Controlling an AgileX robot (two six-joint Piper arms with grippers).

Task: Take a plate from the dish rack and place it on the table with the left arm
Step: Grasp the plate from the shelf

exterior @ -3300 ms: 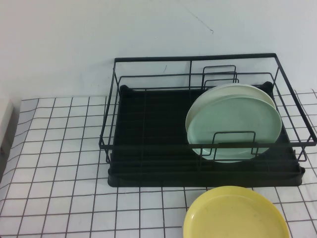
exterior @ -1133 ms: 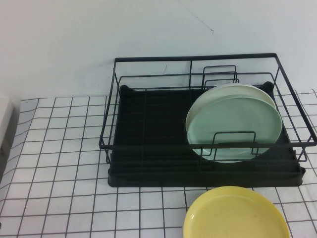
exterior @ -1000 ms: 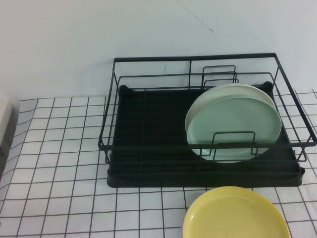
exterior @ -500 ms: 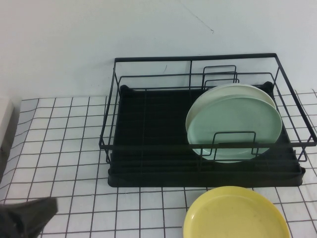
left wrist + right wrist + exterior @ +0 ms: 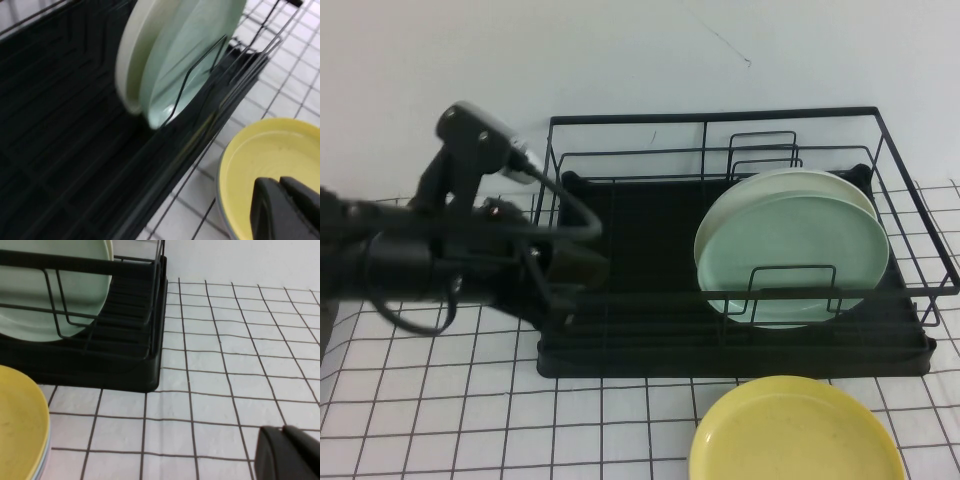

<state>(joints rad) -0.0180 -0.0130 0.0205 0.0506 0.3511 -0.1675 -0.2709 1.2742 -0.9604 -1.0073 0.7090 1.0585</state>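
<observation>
The pale mint-green plate (image 5: 800,250) stands on edge in the right half of the black wire dish rack (image 5: 720,115), in front of a cream-white plate (image 5: 820,180). The left arm (image 5: 430,260) reaches in from the left. My left gripper (image 5: 592,266) is shut and empty at the rack's left front, well left of the plate. In the left wrist view, the left gripper (image 5: 281,186) shows against the yellow plate (image 5: 270,160), with the mint-green plate (image 5: 195,55) beyond it. My right gripper (image 5: 283,432) is shut and empty, low over the table (image 5: 225,365) beside the rack (image 5: 125,365).
A yellow plate (image 5: 796,432) lies on the table (image 5: 440,400) just in front of the rack's right half. The rack's left half holds no dishes. A white wall rises right behind the rack.
The left arm has come in from the lower left corner and swung up and right to the rack's left front. The plates and the rack have not moved.
</observation>
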